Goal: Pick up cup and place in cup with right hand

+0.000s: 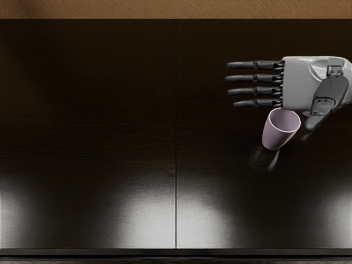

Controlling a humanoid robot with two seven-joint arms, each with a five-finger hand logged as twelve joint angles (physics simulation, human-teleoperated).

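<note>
My right hand reaches in from the right edge with its four fingers straight and spread toward the left, holding nothing. Its thumb points down toward the front of the table. A light pink cup stands just in front of the palm, between the fingers' side and the thumb, its mouth facing up; whether it touches the hand cannot be told. A small bit of another pink object peeks out beside the thumb, mostly hidden by the hand, so its shape is unclear.
The dark table has a seam running front to back through its middle. Its front edge lies near the bottom of the view, and a brown surface shows beyond its back edge.
</note>
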